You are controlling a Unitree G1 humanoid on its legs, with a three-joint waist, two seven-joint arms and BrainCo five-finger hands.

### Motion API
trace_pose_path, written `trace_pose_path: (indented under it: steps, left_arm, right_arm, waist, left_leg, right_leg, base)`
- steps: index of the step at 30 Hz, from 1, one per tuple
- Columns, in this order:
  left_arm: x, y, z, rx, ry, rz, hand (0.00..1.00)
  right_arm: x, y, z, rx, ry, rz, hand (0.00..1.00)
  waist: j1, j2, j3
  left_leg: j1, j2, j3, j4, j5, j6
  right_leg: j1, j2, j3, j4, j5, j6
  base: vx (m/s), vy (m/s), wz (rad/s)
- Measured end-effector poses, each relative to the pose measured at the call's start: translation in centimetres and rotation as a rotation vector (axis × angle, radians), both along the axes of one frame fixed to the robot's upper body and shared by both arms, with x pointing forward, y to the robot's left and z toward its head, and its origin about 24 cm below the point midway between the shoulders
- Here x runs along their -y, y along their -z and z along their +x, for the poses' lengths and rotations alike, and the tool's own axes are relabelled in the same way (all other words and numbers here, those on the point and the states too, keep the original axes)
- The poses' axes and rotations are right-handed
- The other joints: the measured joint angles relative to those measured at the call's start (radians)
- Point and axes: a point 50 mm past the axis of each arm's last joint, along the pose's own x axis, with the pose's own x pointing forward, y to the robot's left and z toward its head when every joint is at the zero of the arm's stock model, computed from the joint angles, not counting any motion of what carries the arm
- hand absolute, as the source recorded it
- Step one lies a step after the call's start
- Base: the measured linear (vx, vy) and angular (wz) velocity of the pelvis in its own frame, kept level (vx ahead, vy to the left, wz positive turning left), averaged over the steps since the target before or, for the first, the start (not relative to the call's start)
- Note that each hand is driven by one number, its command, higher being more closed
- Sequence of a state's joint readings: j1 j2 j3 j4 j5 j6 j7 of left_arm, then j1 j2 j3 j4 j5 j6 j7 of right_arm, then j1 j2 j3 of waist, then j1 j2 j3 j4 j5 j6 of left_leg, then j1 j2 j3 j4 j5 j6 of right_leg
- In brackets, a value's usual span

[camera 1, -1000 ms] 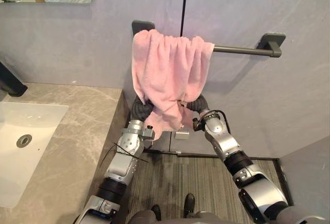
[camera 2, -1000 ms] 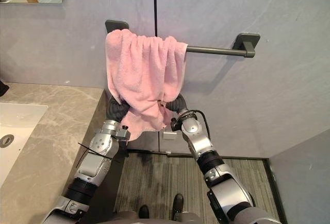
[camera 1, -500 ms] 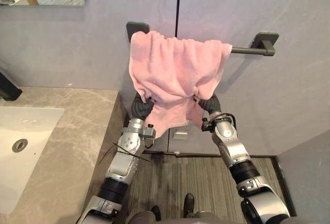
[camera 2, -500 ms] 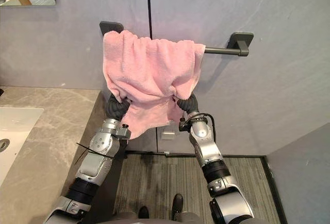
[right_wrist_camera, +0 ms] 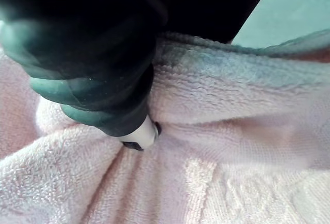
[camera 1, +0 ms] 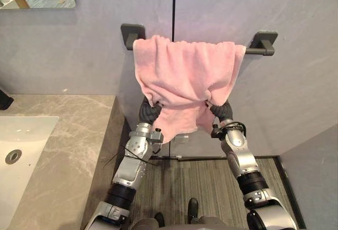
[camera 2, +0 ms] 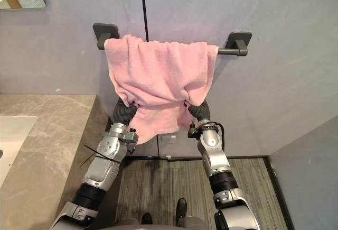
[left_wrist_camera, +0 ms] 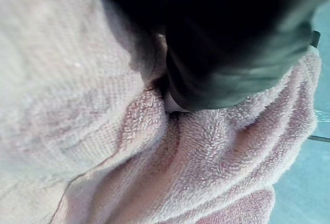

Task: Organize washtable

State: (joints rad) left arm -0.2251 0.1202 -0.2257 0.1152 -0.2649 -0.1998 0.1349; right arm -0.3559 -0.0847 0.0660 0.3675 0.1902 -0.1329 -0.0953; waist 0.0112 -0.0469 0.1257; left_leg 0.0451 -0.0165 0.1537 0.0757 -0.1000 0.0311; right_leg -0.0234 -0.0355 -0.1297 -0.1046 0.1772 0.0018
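1. Since a second ago our right hand [camera 1: 222, 111] has swung out to the right, away from our left hand [camera 1: 149, 111]. The pink towel [camera 1: 185, 74], which was bunched at the left end of the dark towel bar [camera 1: 254, 51], now spreads along nearly all of it.
2. That towel hangs over the bar, above both hands. Its right edge stops just short of the right bracket [camera 1: 265, 38], and its left edge sits by the left bracket [camera 1: 132, 33].
3. Our left hand reaches up under the lower left hem, where the cloth gathers in folds around it. It is buried in the pile, so we cannot tell whether it is clamped on the towel or only resting in it.
4. Our right hand sits the same way at the lower right hem, its dark cover pressed into the folds. We cannot tell its hold either.
5. Between the two hands a flap of towel sags lower, nearer the left hand.
6. Left of the left hand lies the stone counter [camera 1: 68, 145], with the white sink [camera 1: 24, 140] farther left.
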Motion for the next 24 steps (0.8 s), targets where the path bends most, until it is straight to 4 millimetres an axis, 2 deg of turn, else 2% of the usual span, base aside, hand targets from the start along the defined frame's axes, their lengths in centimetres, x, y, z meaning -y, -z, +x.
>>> trace_pose_path:
  steps: [14,15,16,24]
  left_arm:
    - [0.4,2.4,0.1,-0.122,-0.009,-0.013,1.00]
    - [0.5,2.5,0.0,-0.129,-0.009,-0.015,1.00]
    - [0.5,2.7,0.0,-0.140,-0.010,-0.017,0.00]
    - [-2.0,3.3,-0.1,-0.169,-0.133,-0.073,0.00]
  right_arm:
    - [0.7,1.6,-0.4,-0.068,0.029,-0.005,1.00]
    - [0.8,1.7,-0.4,-0.074,0.033,-0.009,0.00]
    - [0.9,1.9,-0.5,-0.084,0.046,-0.008,0.00]
    - [3.6,2.6,-0.8,-0.116,0.209,0.023,0.00]
  waist:
    - [-0.012,0.000,0.000]
    - [-0.012,0.000,0.000]
    - [-0.013,0.000,0.000]
    - [-0.025,0.008,-0.002]
  left_leg:
    - [0.002,-0.001,0.003,-0.006,0.000,0.000]
    - [0.002,-0.001,0.003,-0.006,0.000,0.000]
    - [0.002,-0.001,0.003,-0.007,0.000,0.000]
    - [0.023,-0.002,0.013,-0.036,0.003,-0.003]
  right_leg:
    - [-0.001,0.000,0.001,0.000,-0.003,0.004]
    - [-0.001,0.000,0.001,0.000,-0.003,0.004]
    - [-0.001,0.000,0.001,0.000,-0.003,0.004]
    - [0.001,0.002,0.002,0.000,-0.005,0.007]
  base:
    - [0.00,0.005,0.00]
    - [0.00,0.000,0.00]
    - [0.00,0.000,0.00]
    - [0.00,0.007,-0.04]
